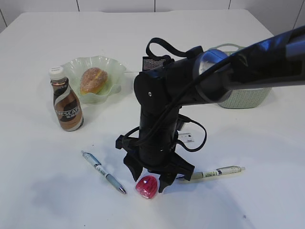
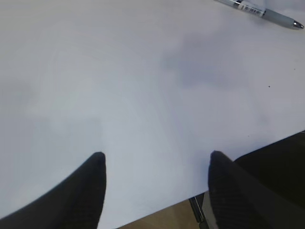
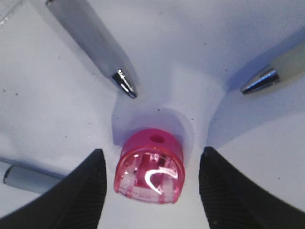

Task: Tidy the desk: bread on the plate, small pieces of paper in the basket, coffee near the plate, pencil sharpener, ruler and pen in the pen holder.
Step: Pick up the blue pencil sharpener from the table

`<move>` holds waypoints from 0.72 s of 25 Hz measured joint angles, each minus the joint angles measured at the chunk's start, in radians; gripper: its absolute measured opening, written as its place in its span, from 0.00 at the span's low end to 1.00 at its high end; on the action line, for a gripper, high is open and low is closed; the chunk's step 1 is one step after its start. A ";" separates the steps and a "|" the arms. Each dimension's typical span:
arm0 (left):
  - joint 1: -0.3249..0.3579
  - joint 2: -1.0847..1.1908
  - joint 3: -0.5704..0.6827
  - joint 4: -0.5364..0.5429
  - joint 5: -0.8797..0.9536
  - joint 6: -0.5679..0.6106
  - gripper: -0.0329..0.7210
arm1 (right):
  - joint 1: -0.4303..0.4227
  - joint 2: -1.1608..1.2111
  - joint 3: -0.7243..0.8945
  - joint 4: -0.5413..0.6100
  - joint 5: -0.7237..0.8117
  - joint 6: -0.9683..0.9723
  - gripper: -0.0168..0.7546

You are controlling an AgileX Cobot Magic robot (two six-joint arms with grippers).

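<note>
A pink pencil sharpener (image 1: 147, 186) lies on the white table near the front; it also shows in the right wrist view (image 3: 150, 168). My right gripper (image 1: 148, 175) points straight down over it, open, one finger on each side (image 3: 152, 153), not touching. A blue-grip pen (image 1: 103, 171) lies to its left and a pale pen (image 1: 218, 172) to its right; both tips (image 3: 124, 83) (image 3: 259, 80) point at the sharpener. Bread (image 1: 93, 79) lies on the green glass plate (image 1: 113, 66). The coffee bottle (image 1: 67, 102) stands beside the plate. My left gripper (image 2: 157, 157) is open and empty. The pen holder is partly hidden behind my right arm, and the ruler is out of view.
A pale woven basket (image 1: 245, 97) stands at the right, partly hidden behind my right arm. A small white printed piece (image 1: 187, 138) lies under the arm. In the left wrist view the table's front edge (image 2: 157, 212) is just below the fingers and a pen (image 2: 267, 13) lies at top right.
</note>
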 joint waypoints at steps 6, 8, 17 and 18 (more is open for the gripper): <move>0.000 0.000 0.000 0.000 0.000 0.000 0.67 | 0.000 0.000 0.000 0.009 0.000 0.002 0.64; 0.000 0.000 0.000 0.000 0.000 0.000 0.67 | 0.000 0.000 0.000 0.018 0.000 0.002 0.64; 0.000 0.000 0.000 0.000 0.000 0.000 0.67 | 0.000 0.004 0.000 0.028 0.000 0.004 0.64; 0.000 0.000 0.000 0.000 0.000 0.000 0.67 | 0.000 0.015 0.000 0.048 0.000 0.004 0.64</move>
